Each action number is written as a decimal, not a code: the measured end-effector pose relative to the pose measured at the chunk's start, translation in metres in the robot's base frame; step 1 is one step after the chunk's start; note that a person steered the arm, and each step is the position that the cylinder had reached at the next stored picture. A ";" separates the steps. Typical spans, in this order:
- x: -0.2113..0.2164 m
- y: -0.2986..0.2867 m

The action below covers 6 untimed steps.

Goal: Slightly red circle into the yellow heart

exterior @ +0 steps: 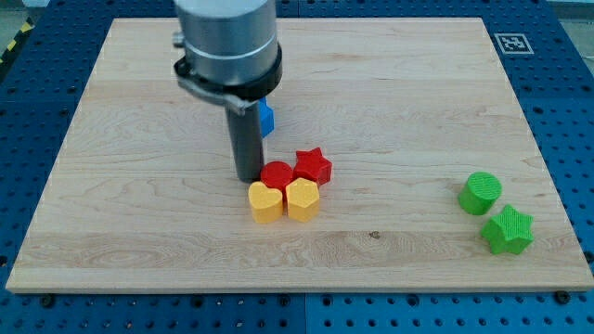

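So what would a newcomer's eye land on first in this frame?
Probably the big grey arm coming down from the view's top, with my tip at the left edge of the red circle. Next, the tight cluster at mid-board: the red circle, the red star, the yellow heart and a second yellow block packed together. Two green blocks, a cylinder and a star, sit alone at the view's right.

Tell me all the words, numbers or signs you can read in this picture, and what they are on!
There are no words or numbers to read anywhere.
Only sign: a black-and-white square marker at the wooden board's top right corner; it is a pattern, not letters.
The blocks, like the red circle and yellow heart, have no writing.
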State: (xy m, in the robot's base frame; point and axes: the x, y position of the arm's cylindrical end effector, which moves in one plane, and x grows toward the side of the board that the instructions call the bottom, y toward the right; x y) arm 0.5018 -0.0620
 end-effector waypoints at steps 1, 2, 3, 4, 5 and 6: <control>0.000 0.000; -0.011 0.007; -0.027 0.034; -0.025 0.049; -0.015 0.049; -0.013 0.062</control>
